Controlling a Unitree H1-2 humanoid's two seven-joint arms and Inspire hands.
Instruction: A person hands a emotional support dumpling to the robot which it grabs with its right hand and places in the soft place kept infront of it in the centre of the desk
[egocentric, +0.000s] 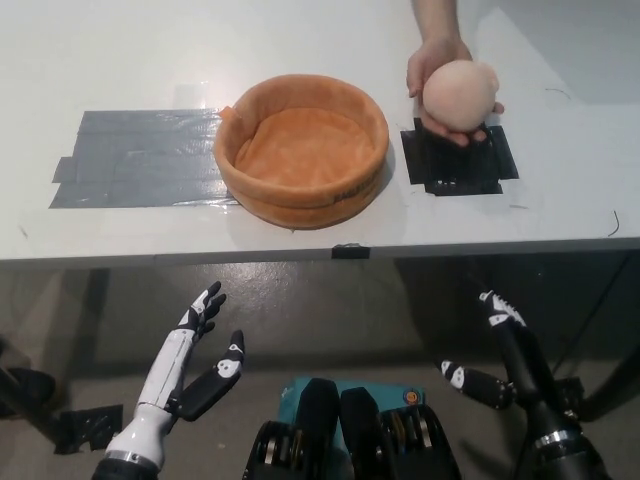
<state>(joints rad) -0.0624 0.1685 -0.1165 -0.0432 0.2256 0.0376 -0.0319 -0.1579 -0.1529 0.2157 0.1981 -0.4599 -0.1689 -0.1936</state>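
A person's hand (438, 72) reaches in from the top edge, the forearm cut off by the frame, and cups the emotional support dumpling (461, 95), a pale peach plush ball. It sits in the palm above the black tape patch (458, 158) at the right side of the white desk (120, 60); the fingers are mostly hidden beneath it, and whether it touches the desk is hard to judge from this steep angle. The soft place (302, 150), a round orange cushioned basket, stands at the desk's centre, just left of the dumpling and apart from it, with nothing inside. A grey tape patch (135, 158) lies to its left, partly covered by the basket's rim.

Both robot hands hang below the desk's front edge. The white left hand (195, 360) at lower left has its fingers spread, holding nothing. The black right hand (500, 355) at lower right looks spread too, though it blends into the dark floor and its outline is only partly readable.
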